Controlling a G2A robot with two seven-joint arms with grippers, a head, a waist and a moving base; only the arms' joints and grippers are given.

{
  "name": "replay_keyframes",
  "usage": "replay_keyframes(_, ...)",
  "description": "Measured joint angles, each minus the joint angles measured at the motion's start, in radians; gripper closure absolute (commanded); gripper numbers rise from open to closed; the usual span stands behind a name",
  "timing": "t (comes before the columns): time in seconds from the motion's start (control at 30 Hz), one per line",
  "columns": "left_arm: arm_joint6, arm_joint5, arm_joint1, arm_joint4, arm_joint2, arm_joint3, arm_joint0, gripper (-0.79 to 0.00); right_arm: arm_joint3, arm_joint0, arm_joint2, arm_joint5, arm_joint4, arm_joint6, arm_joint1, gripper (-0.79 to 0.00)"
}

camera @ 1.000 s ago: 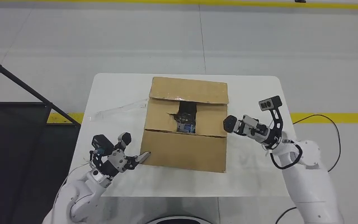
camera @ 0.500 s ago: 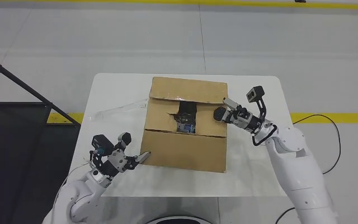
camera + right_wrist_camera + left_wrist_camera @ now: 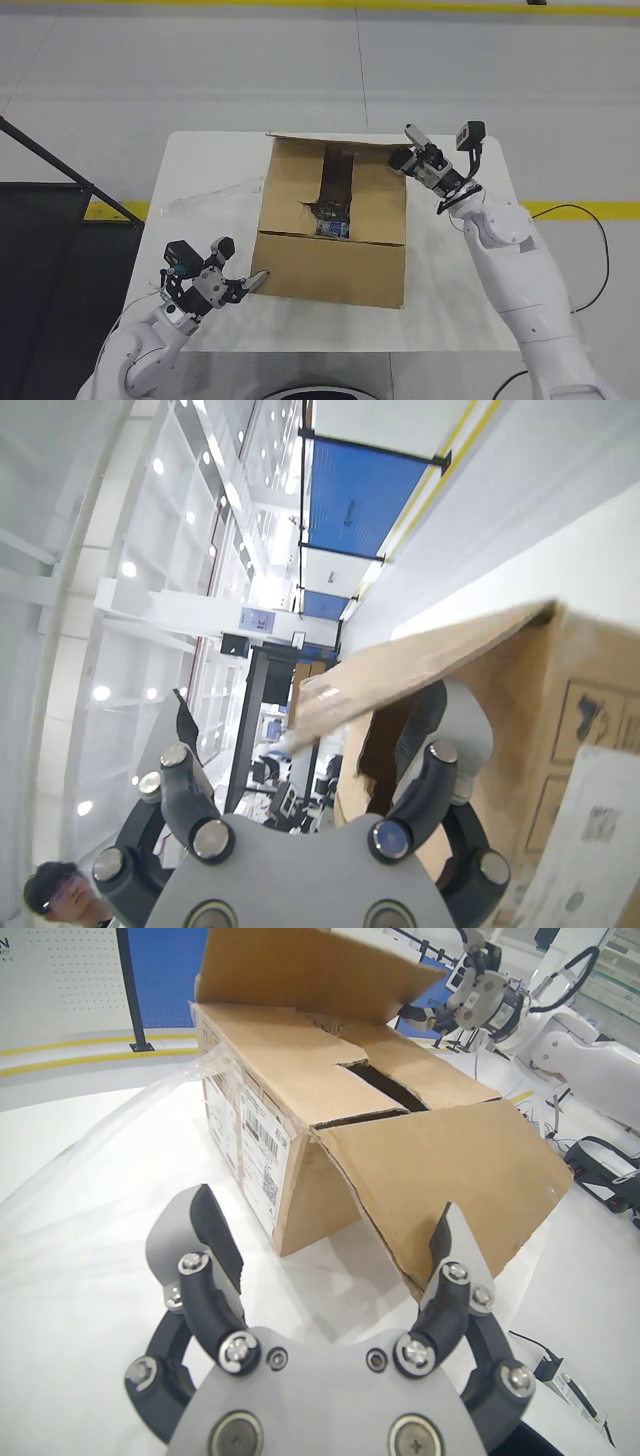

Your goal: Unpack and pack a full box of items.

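The box [image 3: 300,200] is set at the middle of the table [image 3: 200,180]. Its far flap [image 3: 310,973] is propped up on one finger of the right gripper [image 3: 305,720], whose jaws are spread wide, presumably to expose the contents. The left gripper [image 3: 327,1200], likewise wide and empty, is held beside the folded-out near flap [image 3: 450,1163], probably ready to steady it.

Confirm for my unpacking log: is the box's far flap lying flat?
No, the far flap of the box is tilted up, with the right claw at its corner.
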State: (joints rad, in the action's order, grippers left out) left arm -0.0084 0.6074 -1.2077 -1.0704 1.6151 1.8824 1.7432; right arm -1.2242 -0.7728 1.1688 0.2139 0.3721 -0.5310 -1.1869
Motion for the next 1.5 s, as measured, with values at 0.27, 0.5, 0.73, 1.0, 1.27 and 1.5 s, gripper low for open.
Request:
replay_keyframes(0.27,0.000,0.000,0.000,0.000,0.000,0.000,0.000,-0.785,0.165,0.151,-0.110,0.068,-0.023,0.085,-0.052,-0.785)
replay_keyframes(0.5,0.000,0.000,0.000,0.000,0.000,0.000,0.000,-0.785,0.195,0.169,-0.116,0.082,-0.023,0.091,-0.058,-0.785)
replay_keyframes(0.73,0.003,-0.002,-0.001,0.016,-0.005,-0.001,0.000,-0.785,0.192,0.164,-0.115,0.078,-0.024,0.097,-0.057,-0.785)
replay_keyframes(1.0,-0.104,0.055,0.005,0.222,-0.027,0.001,-0.008,-0.785,0.162,0.162,-0.132,0.084,-0.124,0.275,-0.077,-0.785)
replay_keyframes(1.27,-0.328,0.044,0.017,0.524,-0.047,0.001,-0.013,-0.785,0.251,0.227,-0.172,0.114,-0.180,0.277,-0.103,-0.785)
replay_keyframes(1.5,-0.502,0.033,0.031,0.800,-0.051,-0.002,-0.032,-0.348,0.349,0.282,-0.190,0.132,-0.179,0.246,-0.126,-0.785)
